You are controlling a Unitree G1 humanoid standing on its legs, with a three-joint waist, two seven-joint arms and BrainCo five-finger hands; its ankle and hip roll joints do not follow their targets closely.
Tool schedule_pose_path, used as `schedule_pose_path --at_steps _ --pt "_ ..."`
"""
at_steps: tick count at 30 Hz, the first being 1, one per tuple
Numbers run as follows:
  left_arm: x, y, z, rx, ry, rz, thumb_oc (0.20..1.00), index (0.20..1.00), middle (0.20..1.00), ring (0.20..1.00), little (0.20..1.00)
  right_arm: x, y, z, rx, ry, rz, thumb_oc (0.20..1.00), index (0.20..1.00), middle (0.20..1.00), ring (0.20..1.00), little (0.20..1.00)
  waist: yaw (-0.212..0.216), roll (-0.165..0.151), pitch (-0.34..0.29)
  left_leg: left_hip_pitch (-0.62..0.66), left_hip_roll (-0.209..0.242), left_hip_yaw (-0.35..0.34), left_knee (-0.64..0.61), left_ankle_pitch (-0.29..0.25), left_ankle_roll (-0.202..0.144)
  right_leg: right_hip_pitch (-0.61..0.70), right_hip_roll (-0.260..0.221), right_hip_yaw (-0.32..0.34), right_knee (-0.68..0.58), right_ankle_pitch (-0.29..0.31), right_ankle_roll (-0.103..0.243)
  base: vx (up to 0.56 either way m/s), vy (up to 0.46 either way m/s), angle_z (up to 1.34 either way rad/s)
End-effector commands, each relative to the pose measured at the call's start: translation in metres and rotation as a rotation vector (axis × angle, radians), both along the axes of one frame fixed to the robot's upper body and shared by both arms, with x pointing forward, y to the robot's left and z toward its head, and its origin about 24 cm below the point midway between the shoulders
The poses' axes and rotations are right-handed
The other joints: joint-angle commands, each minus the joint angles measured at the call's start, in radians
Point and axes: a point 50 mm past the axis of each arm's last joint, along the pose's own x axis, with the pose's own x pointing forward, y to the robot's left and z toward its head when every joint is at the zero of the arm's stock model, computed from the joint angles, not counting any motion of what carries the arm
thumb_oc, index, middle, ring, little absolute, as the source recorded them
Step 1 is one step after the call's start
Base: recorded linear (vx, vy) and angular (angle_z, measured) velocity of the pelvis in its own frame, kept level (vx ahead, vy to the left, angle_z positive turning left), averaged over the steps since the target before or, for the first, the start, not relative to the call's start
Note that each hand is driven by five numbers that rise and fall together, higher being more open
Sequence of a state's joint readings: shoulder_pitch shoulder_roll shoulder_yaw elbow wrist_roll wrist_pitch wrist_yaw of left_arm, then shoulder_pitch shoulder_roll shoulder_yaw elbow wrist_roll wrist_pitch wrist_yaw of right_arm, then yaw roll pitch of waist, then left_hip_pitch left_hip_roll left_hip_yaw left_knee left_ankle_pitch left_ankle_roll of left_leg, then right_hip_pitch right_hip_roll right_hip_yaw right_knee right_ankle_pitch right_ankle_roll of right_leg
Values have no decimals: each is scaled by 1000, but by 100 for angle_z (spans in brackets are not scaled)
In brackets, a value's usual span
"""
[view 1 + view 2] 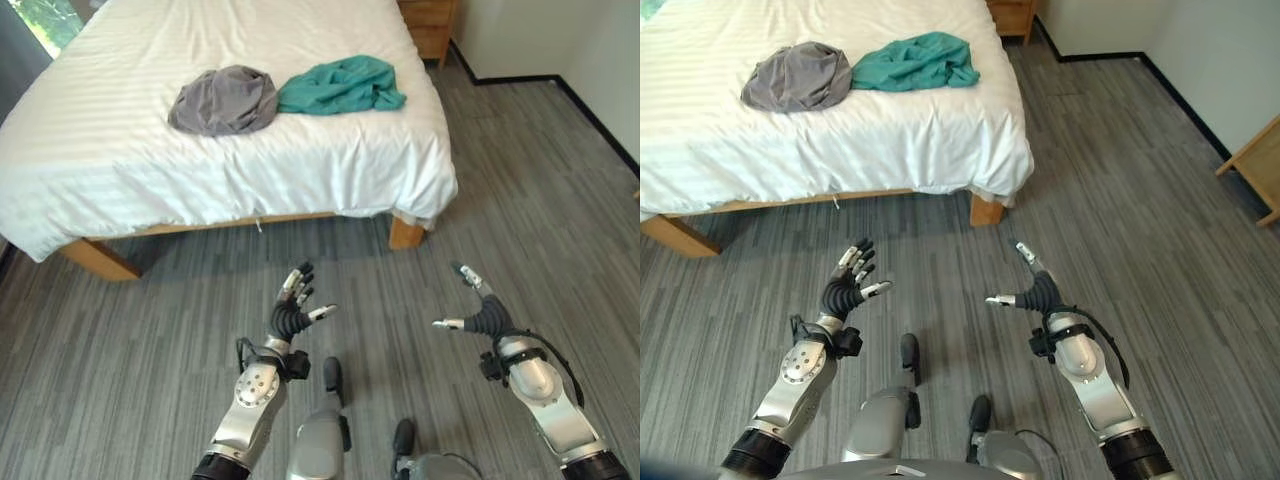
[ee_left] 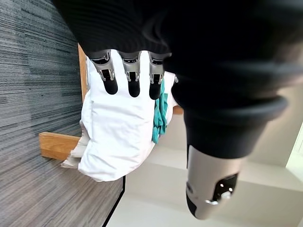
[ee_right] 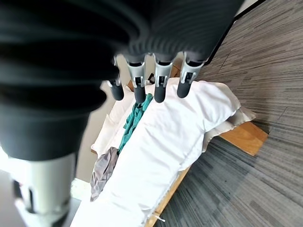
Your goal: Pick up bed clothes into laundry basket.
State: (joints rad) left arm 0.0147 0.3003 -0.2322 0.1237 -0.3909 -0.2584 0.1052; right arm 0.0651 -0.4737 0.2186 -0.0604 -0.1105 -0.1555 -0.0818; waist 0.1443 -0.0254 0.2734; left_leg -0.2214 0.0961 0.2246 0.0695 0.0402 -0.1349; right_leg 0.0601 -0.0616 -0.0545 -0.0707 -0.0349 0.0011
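Note:
A crumpled grey garment (image 1: 224,100) and a teal garment (image 1: 343,85) lie side by side on the white bed (image 1: 120,150), near its front edge. The teal garment (image 3: 134,118) and grey garment (image 3: 102,172) also show in the right wrist view. My left hand (image 1: 292,312) and right hand (image 1: 478,314) hover over the grey floor, well short of the bed, palms facing each other. Both are open and hold nothing.
The bed stands on wooden legs (image 1: 404,233), its sheet hanging over the corner. A wooden nightstand (image 1: 430,25) sits at the far wall. Wooden furniture (image 1: 1255,165) juts in at the right. Grey plank floor (image 1: 520,180) lies open to the right of the bed.

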Motion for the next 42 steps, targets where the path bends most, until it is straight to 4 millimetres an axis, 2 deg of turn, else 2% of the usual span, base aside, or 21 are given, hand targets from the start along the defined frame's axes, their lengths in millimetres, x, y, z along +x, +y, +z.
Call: schedule_pose_path --at_steps 1,2,4,8,9,10,11,14,17,20,22,25,26,27,29,32,33,35,36,40,42 --pt "-14 -9 22 5 -112 -96 1000 1000 1000 1000 1000 3 3 27 -19 -152 27 1000 1000 1000 1000 1000 24 -48 -103 73 -103 -15 -130 106 144 218 -71 -57 350 23 213 383 164 -94" --pt "-14 -9 22 5 -113 -96 1000 1000 1000 1000 1000 3 4 28 -20 -153 27 1000 1000 1000 1000 1000 27 -44 -104 71 -98 -13 -131 109 145 214 -67 -53 349 28 213 316 172 -62" --pt "-11 -11 25 40 -120 -121 1000 1000 1000 1000 1000 9 5 31 -87 -169 34 1000 1000 1000 1000 1000 -3 -26 -95 153 -106 -37 -143 66 170 126 -65 -29 572 208 255 356 165 31" --pt "-4 -10 30 65 -145 -120 1000 1000 1000 1000 1000 14 0 44 -141 -234 -8 1000 1000 1000 1000 1000 -65 23 -77 249 -87 -81 -157 3 182 -40 -67 -66 737 138 217 471 85 50" --pt "-2 -11 32 72 -150 -128 1000 1000 1000 1000 1000 16 -7 53 -148 -272 -38 1000 1000 1000 1000 1000 -121 22 -54 335 -103 -147 -157 -48 171 -155 -46 -84 595 56 176 480 -65 100" --pt "-2 -11 32 72 -150 -128 1000 1000 1000 1000 1000 17 -7 53 -148 -273 -38 1000 1000 1000 1000 1000 -125 25 -54 332 -99 -150 -157 -44 170 -152 -42 -90 585 63 174 787 -181 122" --pt "-3 -10 30 64 -144 -132 1000 1000 1000 1000 1000 19 -11 59 -173 -299 -52 1000 1000 1000 1000 1000 -146 3 -60 368 -113 -187 -157 -85 151 -184 -40 -74 322 35 154 335 -122 112" --pt "-2 -7 28 60 -135 -120 1000 1000 1000 1000 1000 21 -15 63 -186 -314 -70 1000 1000 1000 1000 1000 -176 0 -65 423 -101 -235 -157 -142 136 -206 -31 -51 99 100 160 502 -137 110" --pt "-1 3 28 73 -136 -81 1000 1000 1000 1000 1000 22 -23 68 -216 -330 -102 1000 1000 1000 1000 1000 -193 -2 -72 519 -79 -280 -157 -217 112 -271 -52 -80 13 178 187 520 -123 81" --pt "-4 3 25 69 -126 -78 1000 1000 1000 1000 1000 19 -27 69 -239 -339 -121 1000 1000 1000 1000 1000 -200 -20 -90 567 -80 -305 -157 -250 114 -240 -66 -75 8 203 167 433 -161 53" --pt "-8 4 19 43 -108 -54 1000 1000 1000 1000 1000 16 -32 68 -256 -340 -151 1000 1000 1000 1000 1000 -206 -7 -106 575 -55 -315 -57 -249 87 -189 -59 -90 12 212 156 415 -162 79" --pt "-12 7 14 11 -82 -10 1000 1000 1000 1000 1000 14 -42 73 -300 -382 -218 1000 1000 1000 1000 1000 -198 -4 -92 428 -48 -288 301 -104 9 -90 -45 -109 5 172 99 196 -125 21" --pt "-12 7 14 11 -83 -10 1000 1000 1000 1000 1000 14 -42 73 -300 -382 -218 1000 1000 1000 1000 1000 -199 -3 -93 424 -47 -289 306 -106 9 -92 -44 -110 5 173 99 245 -175 -13" --pt "-16 8 13 -15 -79 7 1000 1000 1000 1000 1000 14 -47 85 -348 -452 -257 1000 1000 1000 1000 1000 -176 -13 -67 342 -44 -253 493 -56 -6 -25 -33 -121 -8 134 70 252 -197 -2" --pt "-19 11 10 -25 -65 25 1000 1000 1000 1000 1000 21 -50 105 -397 -540 -273 1000 1000 1000 1000 1000 -139 -40 -41 241 -38 -204 560 -79 16 20 -46 -127 -17 107 64 267 -168 3" --pt "-23 12 1 -42 -13 25 1000 1000 1000 1000 1000 41 -46 120 -408 -568 -250 1000 1000 1000 1000 1000 -84 -43 -33 169 -2 -186 370 -116 35 47 -50 -113 -17 66 84 241 32 -34" --pt "-25 14 -2 -44 -1 35 1000 1000 1000 1000 1000 54 -43 123 -435 -557 -227 1000 1000 1000 1000 1000 -61 -35 -37 182 -2 -203 225 -109 39 54 -43 -98 -17 50 96 296 105 -34" --pt "-32 15 -9 -61 36 33 1000 1000 1000 1000 1000 77 -39 119 -489 -490 -197 1000 1000 1000 1000 1000 -15 -5 -47 214 11 -265 -9 -34 33 82 -23 -76 -17 22 105 271 109 -44" --pt "-32 15 -14 -72 63 26 1000 1000 1000 1000 1000 95 -54 105 -565 -370 -256 1000 1000 1000 1000 1000 3 -1 -55 234 29 -245 -79 1 23 103 -19 -92 -17 1 101 149 55 -29" --pt "-39 16 -19 -88 104 10 1000 1000 1000 1000 1000 121 -61 90 -637 -233 -312 1000 1000 1000 1000 1000 32 -4 -68 261 19 -261 -132 30 23 128 -20 -98 -17 -11 96 162 53 4" --pt "-43 18 -22 -82 126 -12 1000 1000 1000 1000 1000 129 -74 69 -655 -98 -373 1000 1000 1000 1000 1000 47 1 -83 274 15 -254 -150 29 22 132 -22 -103 -17 -12 98 123 58 -2"
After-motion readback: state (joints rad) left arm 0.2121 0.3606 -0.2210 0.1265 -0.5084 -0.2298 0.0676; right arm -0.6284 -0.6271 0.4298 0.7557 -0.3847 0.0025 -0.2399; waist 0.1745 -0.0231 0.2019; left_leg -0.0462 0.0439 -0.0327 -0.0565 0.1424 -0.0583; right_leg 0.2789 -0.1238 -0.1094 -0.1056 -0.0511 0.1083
